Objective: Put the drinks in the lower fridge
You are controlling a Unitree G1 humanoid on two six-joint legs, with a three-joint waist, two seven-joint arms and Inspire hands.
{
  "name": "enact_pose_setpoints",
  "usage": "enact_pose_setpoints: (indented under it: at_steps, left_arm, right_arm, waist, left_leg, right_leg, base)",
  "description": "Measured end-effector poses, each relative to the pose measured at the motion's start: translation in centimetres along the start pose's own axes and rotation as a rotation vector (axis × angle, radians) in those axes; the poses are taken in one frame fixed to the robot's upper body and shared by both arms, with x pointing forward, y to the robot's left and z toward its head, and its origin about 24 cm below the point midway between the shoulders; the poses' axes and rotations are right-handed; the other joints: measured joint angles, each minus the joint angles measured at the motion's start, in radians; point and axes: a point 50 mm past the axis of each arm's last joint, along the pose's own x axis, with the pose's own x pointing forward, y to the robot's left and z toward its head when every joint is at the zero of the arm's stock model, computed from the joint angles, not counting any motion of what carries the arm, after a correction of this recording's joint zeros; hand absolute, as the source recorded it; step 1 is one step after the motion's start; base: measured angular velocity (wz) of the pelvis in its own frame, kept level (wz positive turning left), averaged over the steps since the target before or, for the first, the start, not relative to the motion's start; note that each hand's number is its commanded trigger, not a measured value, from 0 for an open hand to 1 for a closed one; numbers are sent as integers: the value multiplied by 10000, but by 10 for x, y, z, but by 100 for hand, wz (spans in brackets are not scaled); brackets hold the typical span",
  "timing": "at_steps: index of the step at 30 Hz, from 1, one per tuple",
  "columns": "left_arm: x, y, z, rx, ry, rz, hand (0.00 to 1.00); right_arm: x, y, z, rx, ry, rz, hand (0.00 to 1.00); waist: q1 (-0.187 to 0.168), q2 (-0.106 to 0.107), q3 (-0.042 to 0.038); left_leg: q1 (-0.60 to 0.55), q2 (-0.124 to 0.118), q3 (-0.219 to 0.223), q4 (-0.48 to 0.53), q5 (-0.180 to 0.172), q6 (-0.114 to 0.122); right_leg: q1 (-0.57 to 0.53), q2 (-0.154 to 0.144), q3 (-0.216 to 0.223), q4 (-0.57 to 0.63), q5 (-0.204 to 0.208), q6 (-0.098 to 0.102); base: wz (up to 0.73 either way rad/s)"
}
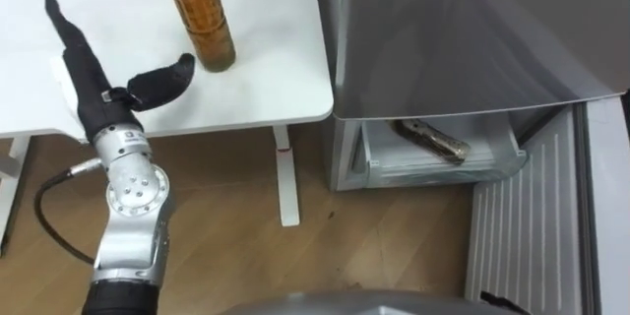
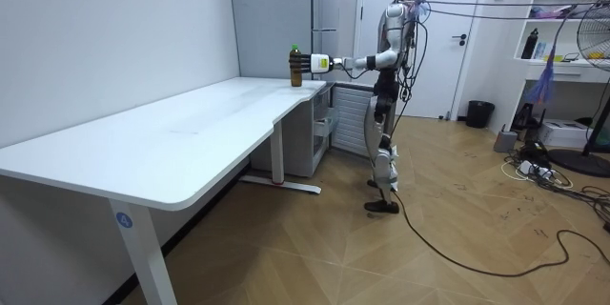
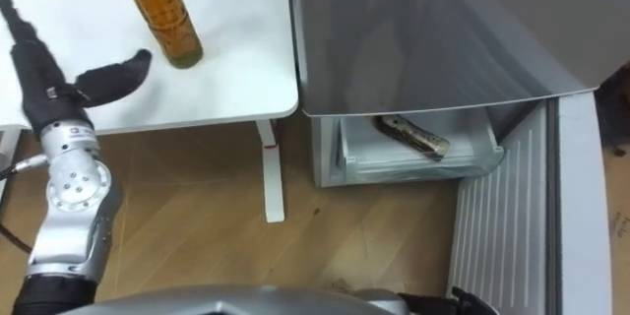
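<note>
A brown drink bottle (image 1: 202, 15) with a green cap stands upright on the white table (image 1: 266, 79) near its right end. My left hand (image 1: 94, 74) is stretched out over the table just left of the bottle, fingers straight and thumb spread toward the bottle's base, not touching it. In the room view the same left hand (image 2: 312, 61) reaches out beside the bottle (image 2: 295, 67). The lower fridge drawer (image 1: 433, 153) stands open at the right, and a dark bottle (image 1: 430, 140) lies on its side inside it.
The grey fridge body (image 1: 463, 30) stands right beside the table's end. Its open door (image 1: 536, 226) swings out over the wooden floor at the lower right. A white table leg (image 1: 285, 177) stands between the table and the fridge.
</note>
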Motion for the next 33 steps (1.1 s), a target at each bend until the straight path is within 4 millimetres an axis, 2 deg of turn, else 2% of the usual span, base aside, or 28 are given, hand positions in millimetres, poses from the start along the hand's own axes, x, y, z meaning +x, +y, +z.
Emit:
enact_pose_setpoints:
  at_steps: [8,11,18,26,33]
  left_arm:
    - [-1,-12,7,-114,-220,-911,0]
    - [-2,-18,8,-213,-254,-1366,0]
    - [-3,-24,4,-1434,606,-2025,0]
    - [5,-15,2,-2261,1223,-1982,0]
    - [12,-2,3,-2718,1355,-1329,0]
  right_arm:
    - [0,5,-1,42,-43,189,0]
    - [1,7,0,39,-55,229,0]
    - [1,10,0,51,53,297,0]
    - [0,6,-3,-118,222,226,0]
    - [0,2,-5,-281,382,24,0]
  waist:
    - [-115,-24,-4]
    - [-144,-66,22]
    - [-218,-94,24]
    - [-266,36,-8]
    - [-269,148,11]
  left_leg:
    - [45,-2,65,-75,1,1]
    - [40,-3,88,-82,1,1]
    - [-9,3,129,1,1,1]
    - [50,39,170,20,0,1]
    - [291,69,338,-104,0,-2]
  right_leg:
    - [25,3,82,0,1,1]
    - [8,4,116,2,1,1]
    - [-102,7,154,45,15,-14]
    - [-146,44,275,213,25,-32]
    - [55,93,454,219,28,-37]
  base:
    - [-4]
    - [0]
    - [-1]
    - [-2]
    - [-6]
